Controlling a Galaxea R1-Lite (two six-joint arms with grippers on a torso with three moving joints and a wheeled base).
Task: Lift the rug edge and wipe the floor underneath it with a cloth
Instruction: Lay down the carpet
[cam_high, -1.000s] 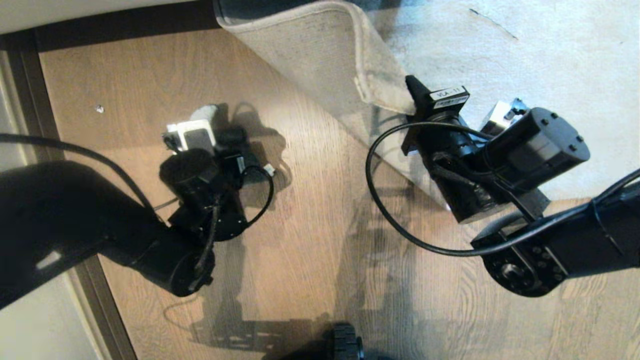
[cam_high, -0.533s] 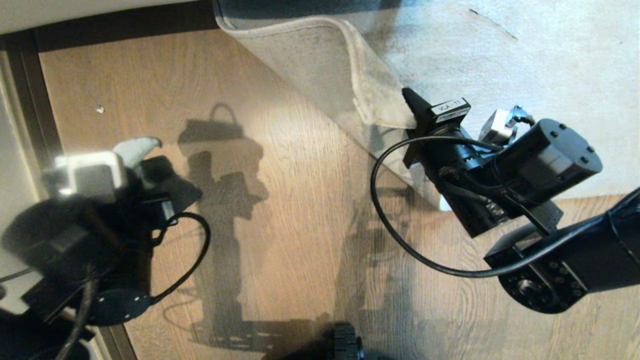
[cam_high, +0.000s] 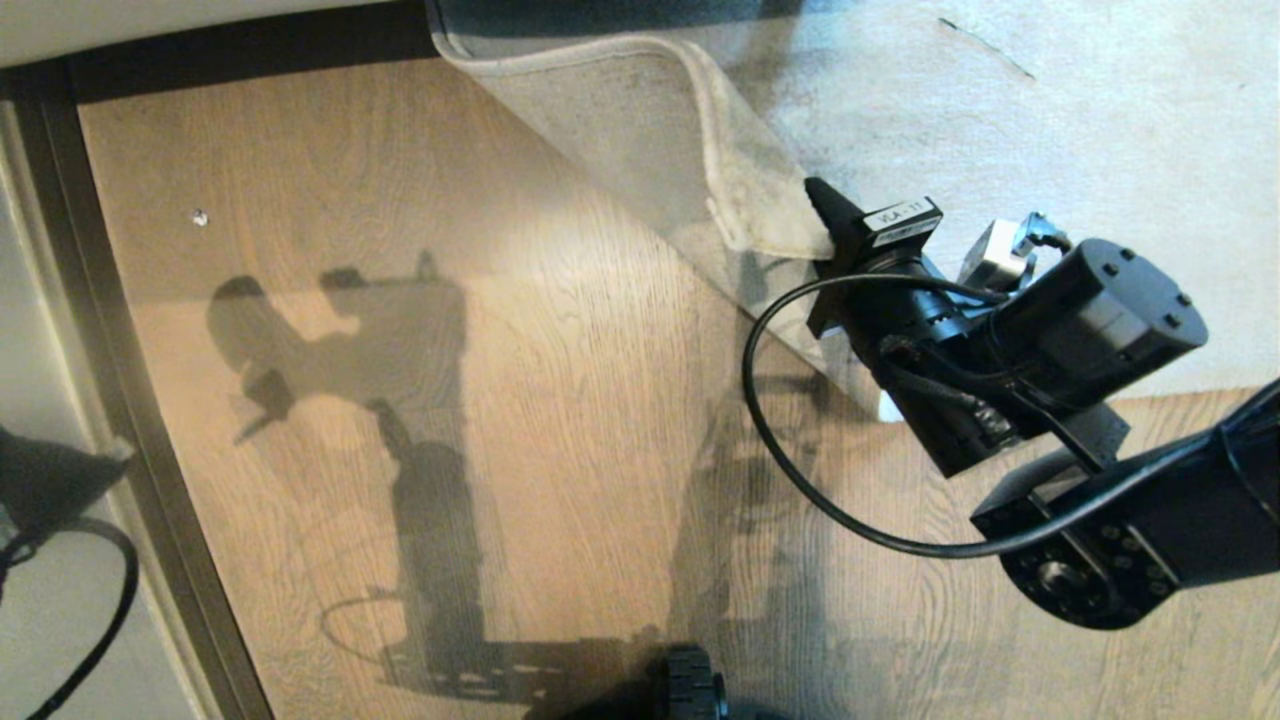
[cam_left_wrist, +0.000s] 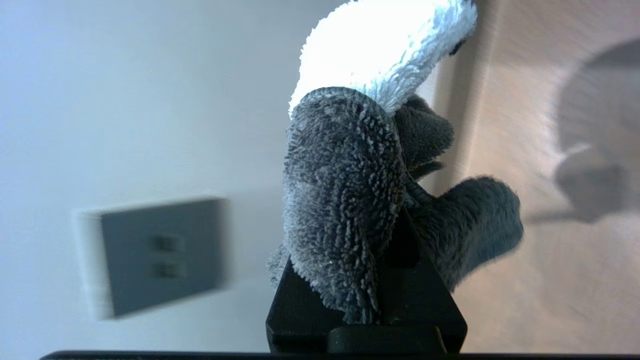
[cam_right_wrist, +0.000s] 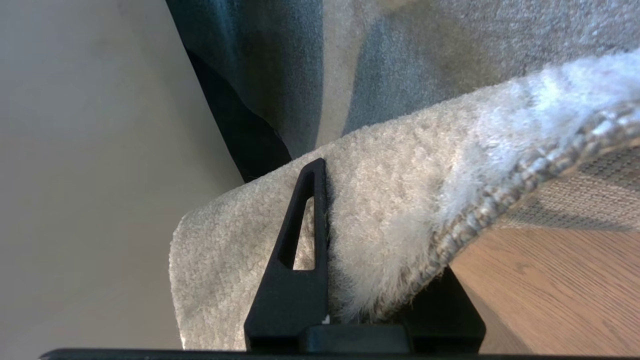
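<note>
**Rug corner held up, cloth carried off to the wall side**

Head view: the right gripper (cam_high: 822, 215) is pinching the rug edge (cam_high: 745, 215) and holding the corner folded back, so it is raised above the bare floor. Beside that raised corner, the floor (cam_high: 560, 400) is lying bare, with the arm's shadow falling across its planks. A dark skirting strip (cam_high: 250, 45) is running along the far side of the floor from the corner. Of the left arm (cam_high: 45, 480), only a dark part with a cable is showing, well apart from the rug corner, past the dark strip at the floor's side.

Left wrist view: the left gripper (cam_left_wrist: 387, 260) is clamping its fingers narrowly on the cloth (cam_left_wrist: 345, 190), whose dark grey part is bunching over the fingers while its whitish part is standing out beyond them. Behind the cloth, a pale wall (cam_left_wrist: 125, 90) with a grey switch plate (cam_left_wrist: 162, 255) is showing, and the floor is appearing on the cloth's other side.

Right wrist view: the right gripper's fingers (cam_right_wrist: 295, 240) are gripping the rug edge, with pile on one side and woven backing on the other; the floor is lying below the lifted corner.
</note>
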